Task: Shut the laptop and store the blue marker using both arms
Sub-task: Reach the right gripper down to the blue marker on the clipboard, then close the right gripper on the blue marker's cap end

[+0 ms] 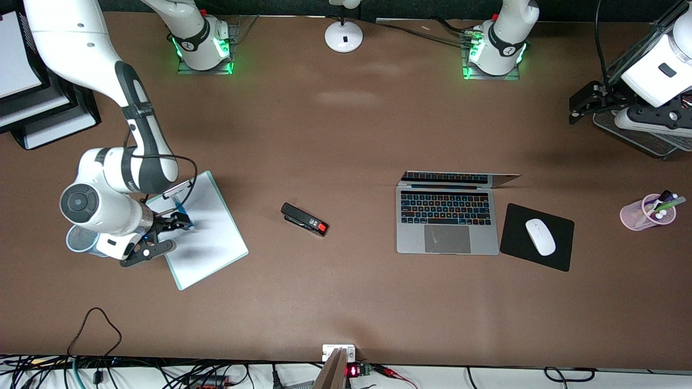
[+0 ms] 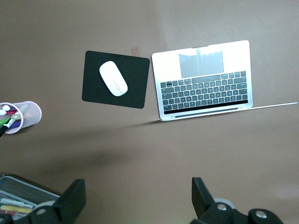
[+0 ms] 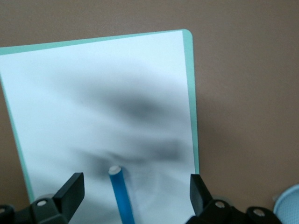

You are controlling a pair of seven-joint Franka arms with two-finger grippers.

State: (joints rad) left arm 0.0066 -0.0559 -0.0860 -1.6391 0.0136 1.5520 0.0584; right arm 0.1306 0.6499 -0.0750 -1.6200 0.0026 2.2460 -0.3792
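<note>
**Right gripper open over blue marker, laptop not yet closed**

My right gripper [image 1: 162, 237] hangs over the clipboard [image 1: 213, 240] at the right arm's end of the table, jaws fully spread, holding nothing. The blue marker [image 3: 121, 198] lies on the clipboard's white sheet, between my two fingers [image 3: 70, 189] in the right wrist view, white end pointing away from the wrist. No contact yet as far as I can tell.

Step in hand, my judgement: grasp the marker. To do it well I need to drop straight down so the barrel stays centred between the pads, close across the barrel and not along it, and stop short of pressing the fingertips into the paper. It is thin and round, so an off-centre squeeze could roll it away. Grab mid-barrel, not the white tip.

My left gripper [image 2: 135, 200] is up in the air at the left arm's end of the table, over the wire tray [image 2: 18, 200], jaws wide apart, empty, waiting. From its wrist view I see the laptop [image 1: 447, 219] open, lid standing roughly upright. Beside it lies the mouse pad [image 1: 538, 237] with a white mouse [image 1: 540, 236], and the pink pen cup [image 1: 646, 212] sits toward the left arm's end. The stapler [image 1: 304, 219] lies between clipboard and laptop.
</note>
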